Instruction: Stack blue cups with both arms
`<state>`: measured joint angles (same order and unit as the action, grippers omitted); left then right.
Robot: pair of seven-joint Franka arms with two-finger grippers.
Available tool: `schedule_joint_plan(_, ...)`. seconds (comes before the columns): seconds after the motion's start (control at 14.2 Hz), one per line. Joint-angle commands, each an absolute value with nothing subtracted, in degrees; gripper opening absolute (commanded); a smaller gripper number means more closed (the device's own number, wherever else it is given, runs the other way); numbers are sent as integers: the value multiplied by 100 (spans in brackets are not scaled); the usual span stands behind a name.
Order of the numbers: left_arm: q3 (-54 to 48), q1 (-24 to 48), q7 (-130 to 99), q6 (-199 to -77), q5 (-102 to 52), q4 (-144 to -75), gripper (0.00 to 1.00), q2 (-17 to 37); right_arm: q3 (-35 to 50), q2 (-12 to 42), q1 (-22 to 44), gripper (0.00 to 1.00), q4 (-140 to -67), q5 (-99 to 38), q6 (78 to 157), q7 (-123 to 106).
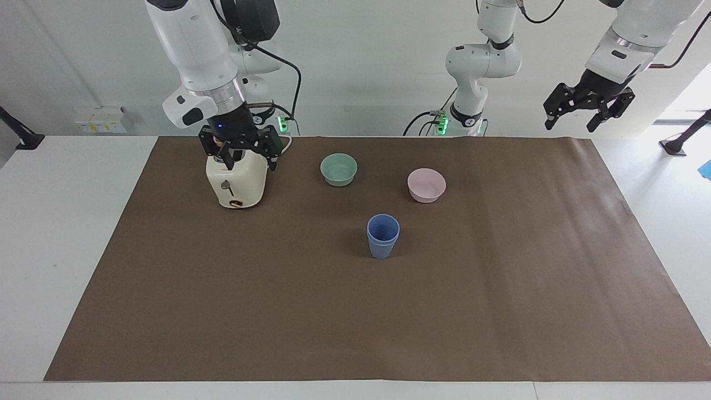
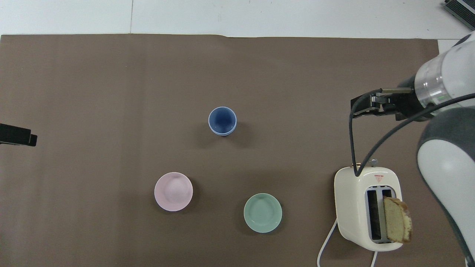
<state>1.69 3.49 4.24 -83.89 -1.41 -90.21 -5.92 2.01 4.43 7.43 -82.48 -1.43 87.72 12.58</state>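
The two blue cups (image 1: 382, 236) stand nested one inside the other, upright near the middle of the brown mat; two rims show one above the other. They also show in the overhead view (image 2: 222, 121). My right gripper (image 1: 241, 155) is raised near the toaster at the right arm's end, open and empty; it also shows in the overhead view (image 2: 365, 107). My left gripper (image 1: 575, 118) waits high in the air at the left arm's end, open and empty; only its tip shows in the overhead view (image 2: 18, 135).
A cream toaster (image 1: 244, 183) holds a bread slice (image 2: 397, 220). A mint-green bowl (image 1: 339, 169) and a pink bowl (image 1: 426, 184) sit nearer to the robots than the cups. The brown mat (image 1: 500, 311) covers the table.
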Motion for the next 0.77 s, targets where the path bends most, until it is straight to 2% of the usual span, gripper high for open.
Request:
schedule_joint_plan(0.0, 141, 316, 369, -8358, -70, -9114, 100, -712, -34, 264, 607, 100, -8376, -105, 8657, 417)
schedule_joint_plan(0.28, 141, 316, 369, -8358, -70, -9123, 100, -712, -536, 176, 545, 100, -8367, -229, 8675, 79)
schedule_joint_plan(0.7, 141, 316, 369, -8358, -70, -9123, 100, -712, -519, 106, 361, 100, -8402, -229, 8631, 114)
